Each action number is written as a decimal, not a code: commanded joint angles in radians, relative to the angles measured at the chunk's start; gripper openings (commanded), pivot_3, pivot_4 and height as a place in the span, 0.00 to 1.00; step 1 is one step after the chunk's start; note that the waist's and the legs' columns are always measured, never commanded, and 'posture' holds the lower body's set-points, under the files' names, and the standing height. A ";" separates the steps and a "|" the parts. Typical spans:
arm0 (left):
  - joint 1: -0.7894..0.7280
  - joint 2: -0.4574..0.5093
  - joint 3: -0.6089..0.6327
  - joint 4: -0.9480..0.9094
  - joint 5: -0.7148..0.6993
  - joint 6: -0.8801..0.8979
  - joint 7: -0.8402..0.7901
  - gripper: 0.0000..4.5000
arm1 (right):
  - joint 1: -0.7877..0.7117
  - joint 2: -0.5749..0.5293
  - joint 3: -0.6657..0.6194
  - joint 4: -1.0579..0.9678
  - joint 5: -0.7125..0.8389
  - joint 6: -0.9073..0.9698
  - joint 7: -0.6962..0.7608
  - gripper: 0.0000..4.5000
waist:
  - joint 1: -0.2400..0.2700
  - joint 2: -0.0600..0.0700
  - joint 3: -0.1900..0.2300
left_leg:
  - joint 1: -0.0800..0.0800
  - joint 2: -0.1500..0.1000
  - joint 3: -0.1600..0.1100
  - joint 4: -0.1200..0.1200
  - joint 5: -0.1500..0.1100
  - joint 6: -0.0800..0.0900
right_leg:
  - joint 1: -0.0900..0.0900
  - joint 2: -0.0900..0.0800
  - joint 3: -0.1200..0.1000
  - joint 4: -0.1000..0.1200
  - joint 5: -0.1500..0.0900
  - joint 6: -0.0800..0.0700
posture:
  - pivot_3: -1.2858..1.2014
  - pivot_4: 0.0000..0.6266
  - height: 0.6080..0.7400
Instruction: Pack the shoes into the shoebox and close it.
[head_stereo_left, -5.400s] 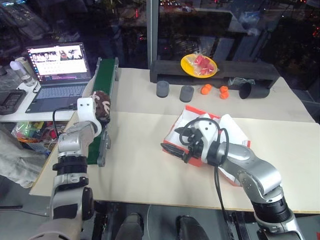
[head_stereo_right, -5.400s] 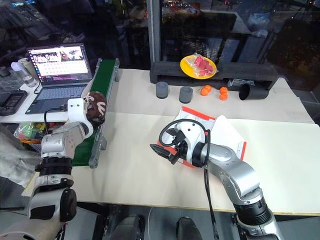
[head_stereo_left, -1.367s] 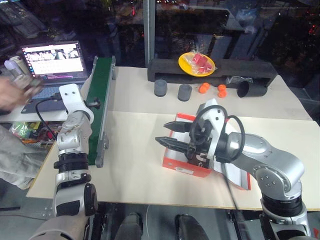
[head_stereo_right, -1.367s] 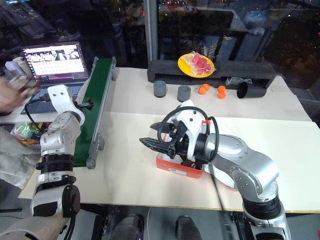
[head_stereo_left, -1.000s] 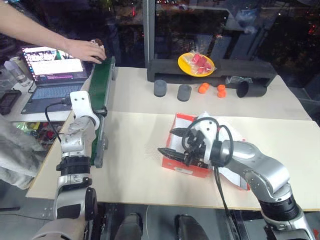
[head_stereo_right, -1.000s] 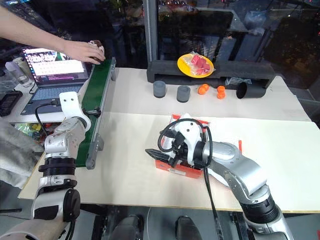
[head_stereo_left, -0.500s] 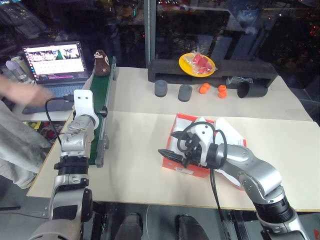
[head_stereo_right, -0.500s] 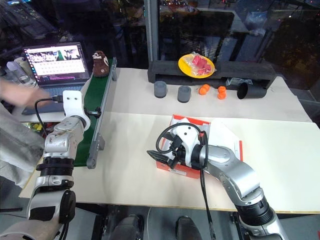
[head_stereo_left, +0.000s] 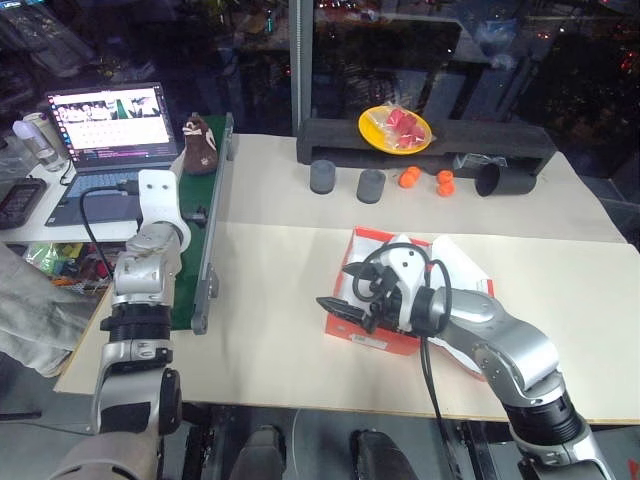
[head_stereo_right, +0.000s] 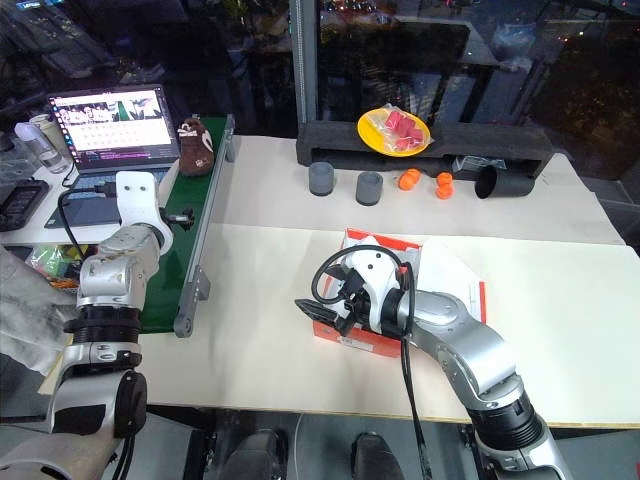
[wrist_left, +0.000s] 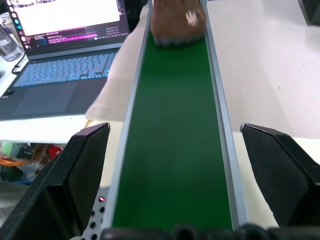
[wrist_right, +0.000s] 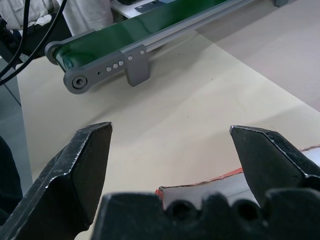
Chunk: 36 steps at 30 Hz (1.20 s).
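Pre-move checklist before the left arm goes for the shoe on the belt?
1. Shoe present at the far end of the green conveyor belt: ok.
2. Left gripper open, nothing between the fingers: ok.
3. Left gripper lined up along the belt, shoe ahead and apart from it: ok.
4. Right gripper open and empty, by the shoebox's near corner: ok.
5. Shoebox lid open: ok.
6. First shoe already in the box: cannot tell, the right arm hides the inside.

Matt green belt (wrist_left: 172, 150) in smooth grey metal rails, cardboard shoebox (head_stereo_left: 375, 335)
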 joint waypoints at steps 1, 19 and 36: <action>-0.068 0.053 0.012 -0.019 -0.002 0.115 -0.014 1.00 | -0.017 0.011 -0.024 -0.017 -0.007 0.005 -0.023 0.99 | 0.000 0.000 0.000 | 0.000 0.000 0.000 0.000 0.000 0.000 | 0.000 0.000 0.000 0.000 0.000 0.000 | 0.52 0.24 1.00; -0.182 0.087 0.048 -0.027 -0.029 0.234 -0.020 1.00 | -0.018 0.058 -0.078 -0.031 0.026 0.030 -0.069 0.99 | 0.000 0.000 0.000 | 0.000 0.000 0.000 0.000 0.000 0.000 | 0.000 0.000 0.000 0.001 0.000 0.000 | 0.52 0.24 1.00; -0.088 -0.002 0.116 0.007 -0.067 0.262 0.003 0.76 | -0.039 0.060 -0.129 -0.040 0.039 0.050 -0.082 1.00 | 0.005 0.000 0.000 | 0.001 0.000 0.000 0.000 0.001 -0.001 | 0.001 0.000 0.000 0.002 0.000 0.000 | 0.52 0.24 1.00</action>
